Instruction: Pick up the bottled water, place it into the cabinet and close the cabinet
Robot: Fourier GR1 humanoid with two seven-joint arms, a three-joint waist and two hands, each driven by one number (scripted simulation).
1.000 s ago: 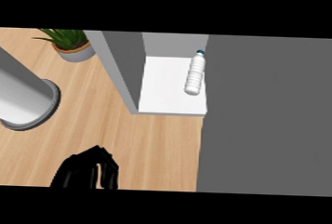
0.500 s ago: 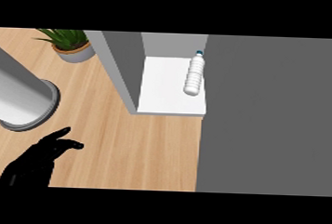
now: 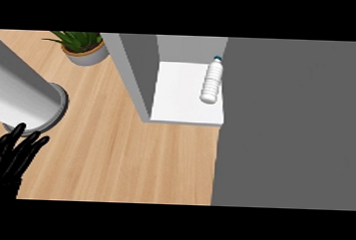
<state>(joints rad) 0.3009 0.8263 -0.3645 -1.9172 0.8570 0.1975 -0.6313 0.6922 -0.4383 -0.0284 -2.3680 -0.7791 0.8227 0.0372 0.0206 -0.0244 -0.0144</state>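
Note:
The water bottle [image 3: 210, 83] is clear with a blue cap and stands upright on the white floor of the cabinet [image 3: 178, 104], cap up. It rests near the cabinet's right side. My left hand [image 3: 10, 161] shows at the lower left edge over the wooden counter, fingers straight and spread, holding nothing, far from the bottle. My right hand is out of view.
A large grey cylinder [image 3: 19, 99] stands on the counter at the left, just above my left hand. A potted plant [image 3: 84, 46] sits at the back left. The cabinet's grey side wall [image 3: 134, 73] rises left of the shelf. A wide dark grey panel [image 3: 291, 126] fills the right side.
My left hand has moved left and slightly up in the view, to its left edge, and its fingers have straightened. The bottle has not moved.

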